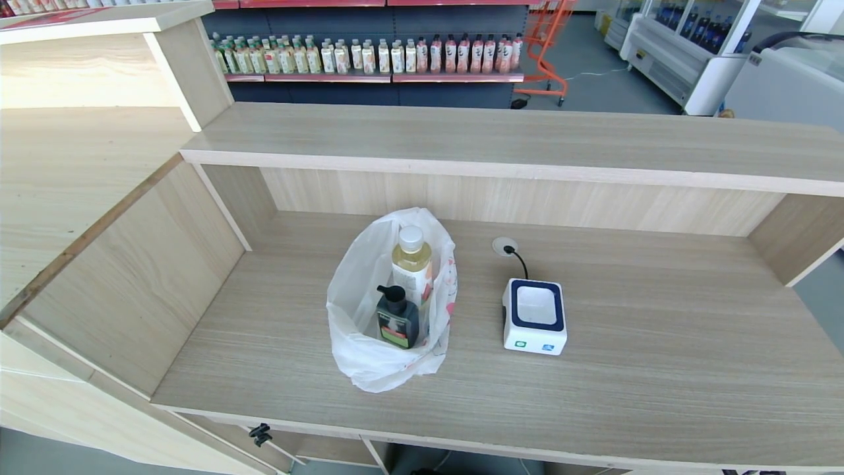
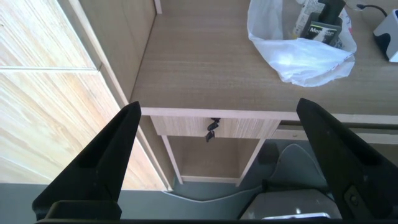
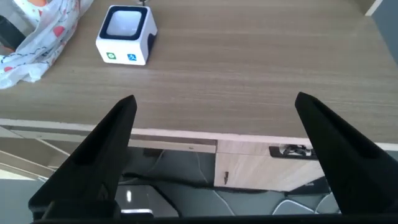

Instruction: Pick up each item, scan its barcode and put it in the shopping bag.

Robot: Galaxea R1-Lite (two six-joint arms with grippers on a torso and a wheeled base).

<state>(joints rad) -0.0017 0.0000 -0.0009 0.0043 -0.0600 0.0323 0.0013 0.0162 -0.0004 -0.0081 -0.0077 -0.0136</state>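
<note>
Your left end effector (image 2: 219, 112) and right end effector (image 3: 216, 102) gape empty off the counter (image 1: 659, 369). The pump bottle (image 1: 397, 323) and tall bottle (image 1: 412, 264) stand inside the flimsy shopping bag (image 1: 356, 359). They're probably slick, so grip their stiff bodies.

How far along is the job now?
Done: the bottle and the pump bottle stand in the bag, beside the scanner. In hand: nothing; the left gripper and right gripper hang open and empty. Left: apparently nothing.
</note>
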